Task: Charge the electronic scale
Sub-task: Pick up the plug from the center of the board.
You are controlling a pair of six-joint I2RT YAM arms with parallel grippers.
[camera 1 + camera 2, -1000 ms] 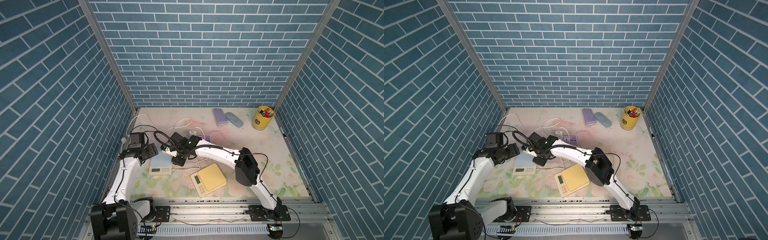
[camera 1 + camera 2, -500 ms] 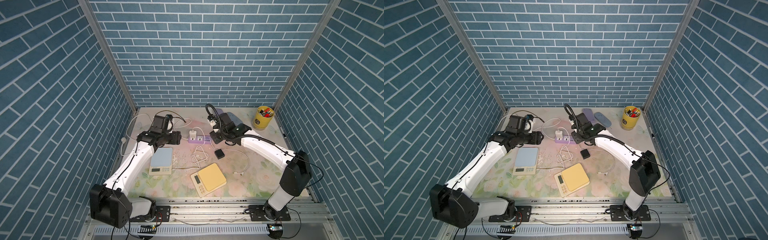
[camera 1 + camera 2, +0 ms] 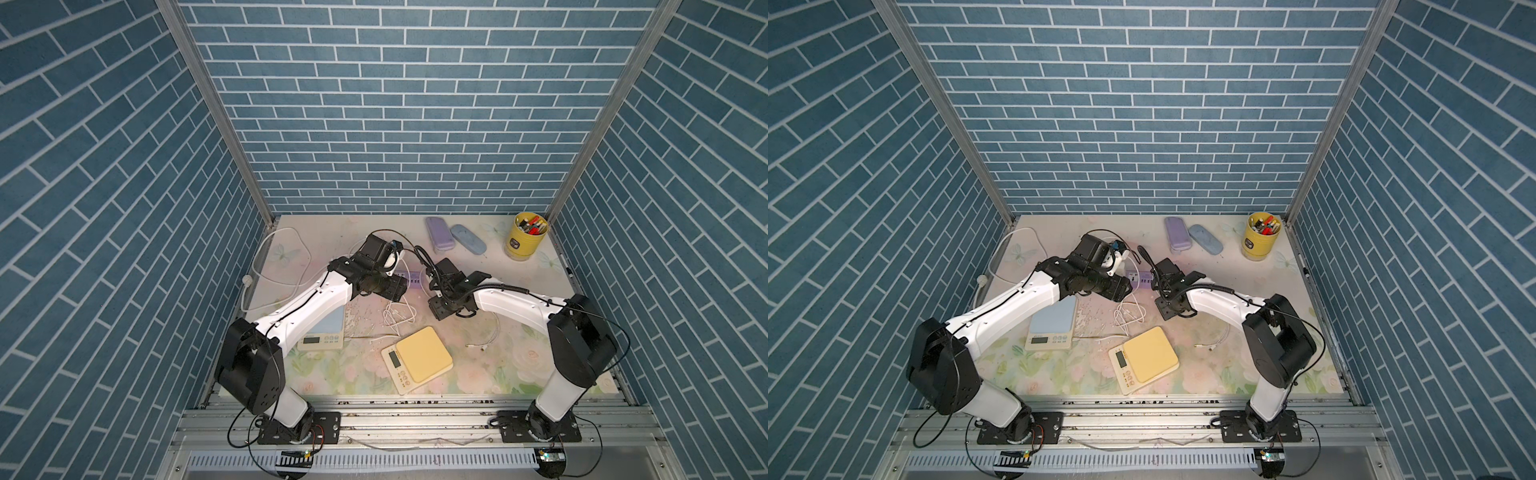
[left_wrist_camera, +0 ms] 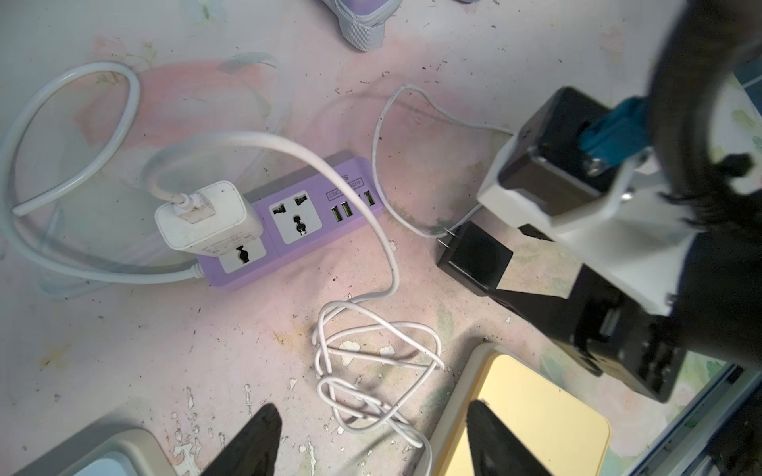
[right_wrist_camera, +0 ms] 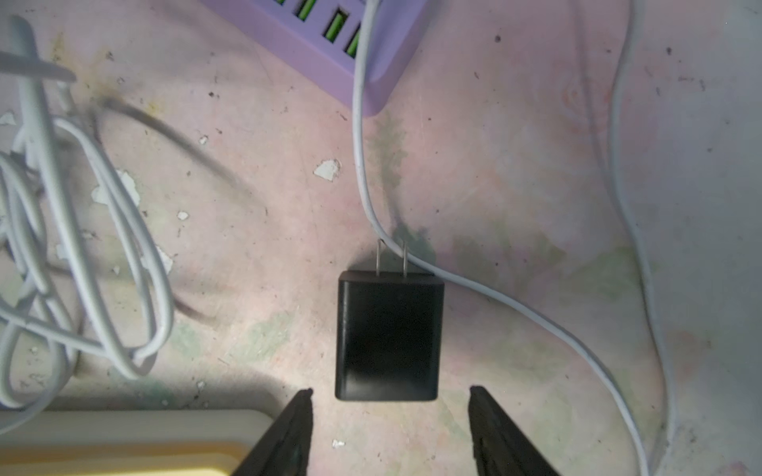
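Right gripper point(image 5: 389, 391) hovering open, lining up on loose black plug point(image 5: 389, 338) mid-bench, likely for pickup; left gripper point(image 4: 373, 406) hanging open above coiled cable point(image 4: 377, 357).

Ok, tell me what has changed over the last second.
Right arm swung from beside the blue scale to the right, then came down; its open jaws now face the black adapter without gripping it. Left arm reached from the left edge toward the strip, jaws open. The yellow scale, blue scale, strip and white charger stayed put.
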